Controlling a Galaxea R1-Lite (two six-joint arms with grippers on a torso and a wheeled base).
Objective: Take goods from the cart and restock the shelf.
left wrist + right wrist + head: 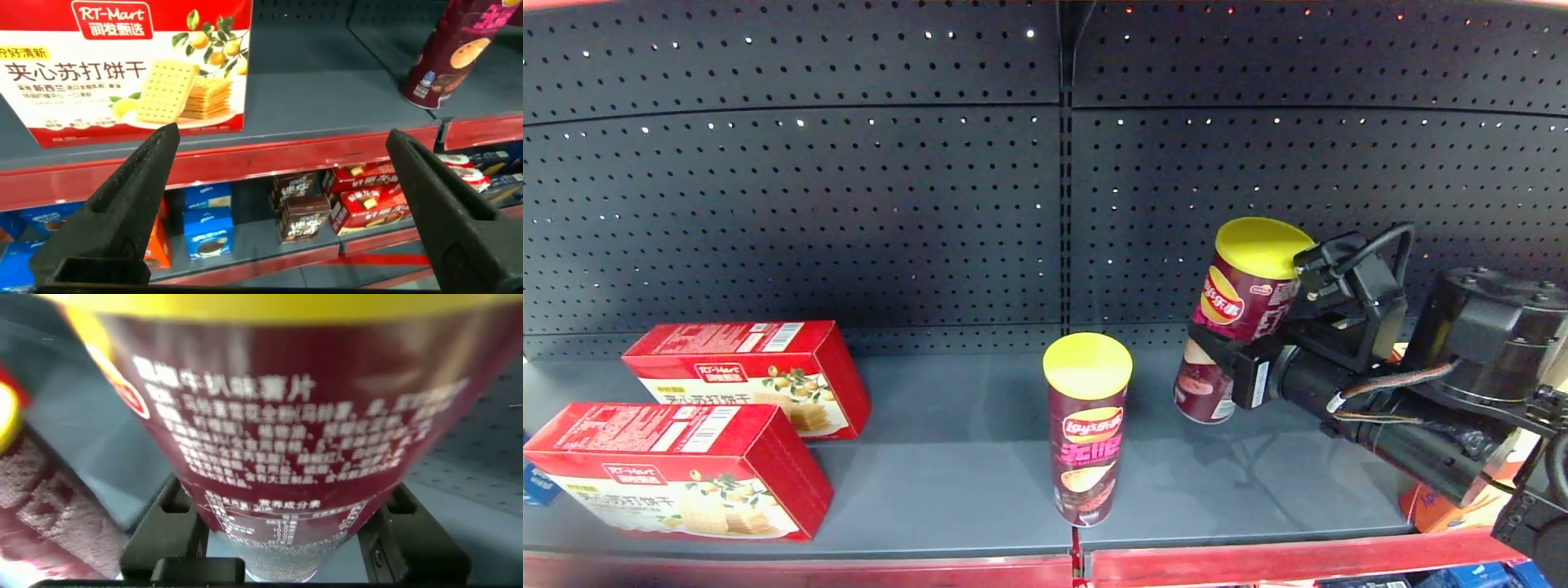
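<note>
The right gripper [1227, 361] is clenched around the lower half of a chips can [1245, 294]. The can is over the shelf [947, 457], at about 2 o'clock from a second can [1088, 433] of the same kind that stands upright near the front edge. The held can is tilted, its lid leaning toward 1 o'clock. I cannot tell whether its base touches the shelf board or hangs just above it.

In my judgement, the step in hand is to set this can down. To do it well, the wrist should first bring the can upright. Then it should go down slowly until the whole base sits flat, and only after that should the gripper let go. The can is tall and narrow, so I think it will fall easily if released while leaning. It should also stay apart from the standing can.

The can is a dark purple tube with a flat yellow lid and a red and yellow label.

Two red cracker boxes [752, 376] lie at 9 o'clock from the standing can. The left gripper [282, 132] is released and holds nothing, facing the shelf's red front edge.
</note>
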